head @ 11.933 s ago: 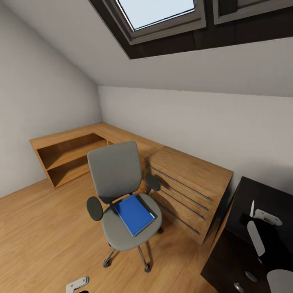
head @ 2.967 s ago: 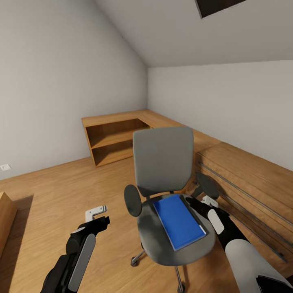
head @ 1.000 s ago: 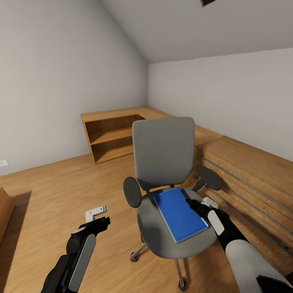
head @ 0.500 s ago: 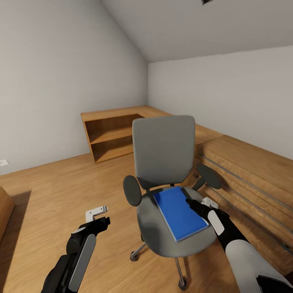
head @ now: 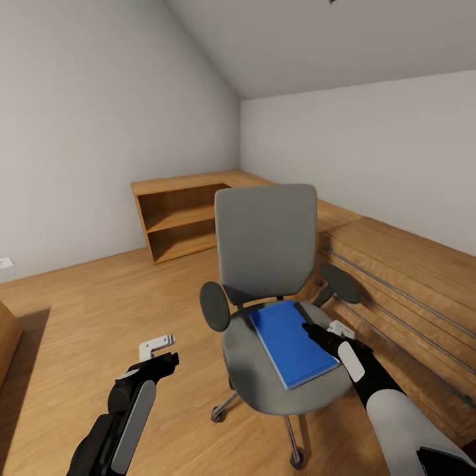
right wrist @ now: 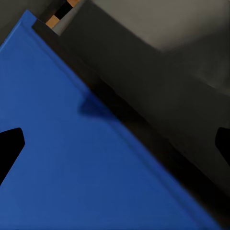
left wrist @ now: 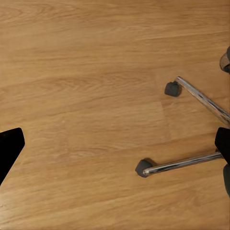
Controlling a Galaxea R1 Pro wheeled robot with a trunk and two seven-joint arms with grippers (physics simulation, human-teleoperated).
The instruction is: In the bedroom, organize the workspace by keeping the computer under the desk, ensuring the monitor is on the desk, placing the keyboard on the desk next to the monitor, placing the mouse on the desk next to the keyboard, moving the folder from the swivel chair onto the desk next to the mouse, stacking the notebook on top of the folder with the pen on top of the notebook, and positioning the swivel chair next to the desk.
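Note:
The grey swivel chair stands in the middle of the wooden floor with its back toward the far corner. The bright-blue folder lies flat on its seat. My right gripper hovers open just above the folder's right edge. In the right wrist view the folder and the grey seat lie between the spread fingertips of that gripper. My left gripper hangs open over bare floor to the left of the chair. The left wrist view shows this gripper above the chair's chrome legs.
A light wooden dresser with long bar handles runs along the right wall, close behind the chair's right armrest. A low open wooden shelf fills the far corner. A wooden edge shows at far left. The ceiling slopes overhead.
Over the last second both arms, the chair and the folder stay put. Since the oldest frame the view has swung off the black desk and closed in on the chair.

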